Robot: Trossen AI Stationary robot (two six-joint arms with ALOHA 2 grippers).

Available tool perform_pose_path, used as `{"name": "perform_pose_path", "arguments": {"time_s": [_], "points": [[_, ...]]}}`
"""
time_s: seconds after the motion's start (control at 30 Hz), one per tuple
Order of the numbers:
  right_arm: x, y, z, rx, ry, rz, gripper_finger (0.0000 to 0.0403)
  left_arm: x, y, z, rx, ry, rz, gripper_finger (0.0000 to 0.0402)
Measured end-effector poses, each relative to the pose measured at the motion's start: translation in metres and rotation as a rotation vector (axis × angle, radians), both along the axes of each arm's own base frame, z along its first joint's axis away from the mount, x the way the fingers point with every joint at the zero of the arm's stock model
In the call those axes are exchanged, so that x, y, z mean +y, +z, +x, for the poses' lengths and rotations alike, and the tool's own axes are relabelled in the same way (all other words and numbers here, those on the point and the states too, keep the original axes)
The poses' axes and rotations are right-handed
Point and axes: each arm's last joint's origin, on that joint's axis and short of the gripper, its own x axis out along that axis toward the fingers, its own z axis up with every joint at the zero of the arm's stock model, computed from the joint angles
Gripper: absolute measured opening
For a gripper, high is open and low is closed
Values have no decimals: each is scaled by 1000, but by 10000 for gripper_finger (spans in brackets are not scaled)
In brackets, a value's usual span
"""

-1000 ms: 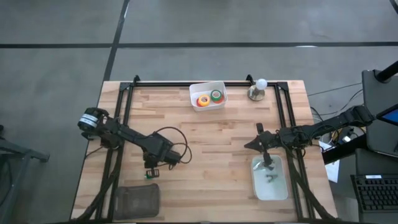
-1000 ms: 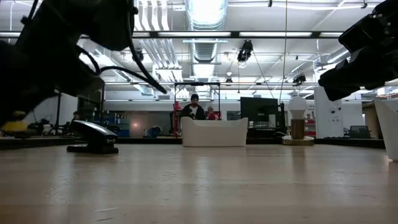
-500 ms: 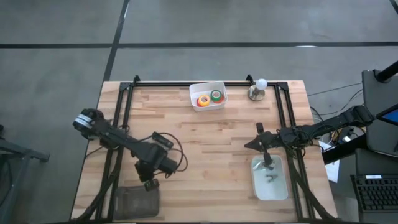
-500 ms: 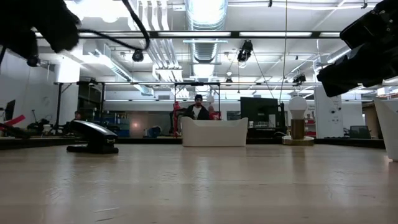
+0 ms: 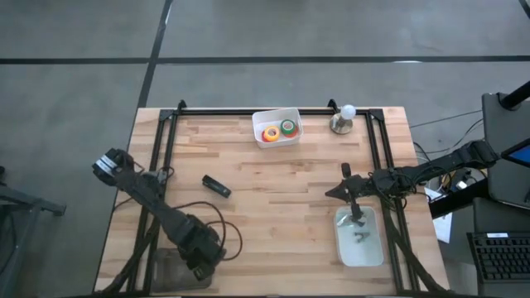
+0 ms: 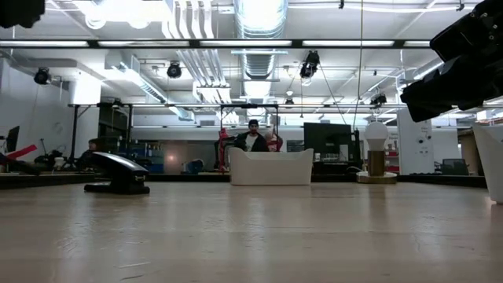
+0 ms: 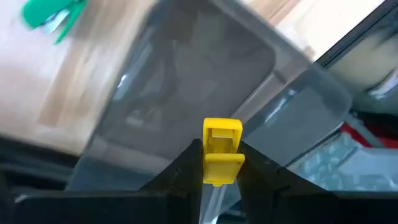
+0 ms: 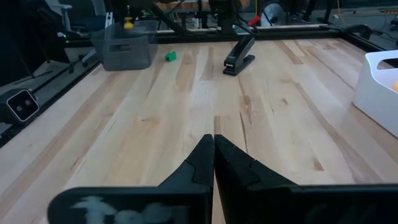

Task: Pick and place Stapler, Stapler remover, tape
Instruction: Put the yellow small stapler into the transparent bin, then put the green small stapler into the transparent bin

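My left gripper (image 5: 197,263) hangs over a grey see-through bin (image 5: 170,266) at the table's near-left corner, shut on a yellow stapler remover (image 7: 222,134). A green stapler remover (image 7: 53,14) lies on the wood beside that bin. The black stapler (image 5: 216,186) rests flat on its base left of centre. Tape rolls (image 5: 278,130) lie in a white bin (image 5: 291,116) at the far edge; red, yellow and green show. My right gripper (image 5: 334,193) is shut and hovers at the right, beside a white bin (image 5: 358,240). My left gripper pinches the yellow stapler remover between its two fingers (image 7: 186,171), which come from above and point down. The remover's free end (image 7: 222,130) sticks out past the fingertips. It is lifted clear, above the grey bin's opening (image 7: 186,81).
A lamp-like object with a white bulb (image 5: 342,120) stands at the far right. Black rails (image 5: 166,141) run along the table's left, far and right sides. Something small lies in the white bin at the right. A broad stretch of bare wood (image 5: 290,190) spans the middle. People show in the room beyond.
My left arm has swung from the table's middle-left toward the near edge, carrying the yellow stapler remover until it hangs over the grey bin. It has left the low view almost wholly, and the stapler it covered from above now shows. My right arm has kept still.
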Motion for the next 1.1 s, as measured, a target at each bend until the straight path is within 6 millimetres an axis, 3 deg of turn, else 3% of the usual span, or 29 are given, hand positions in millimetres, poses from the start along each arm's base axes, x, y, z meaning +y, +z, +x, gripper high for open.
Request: {"name": "perform_pose_path", "arguments": {"time_s": [0.37, 0.77, 1.1], "points": [[0, 1, 0, -4, -9, 23, 8, -17, -26, -2, -35, -22, 108, 85], [0, 1, 0, -1, -14, 46, 8, -21, -63, -1, -82, 11, 49, 88], [0, 1, 0, -1, -15, 47, 8, -19, -66, -3, -68, 20, 64, 149]]}}
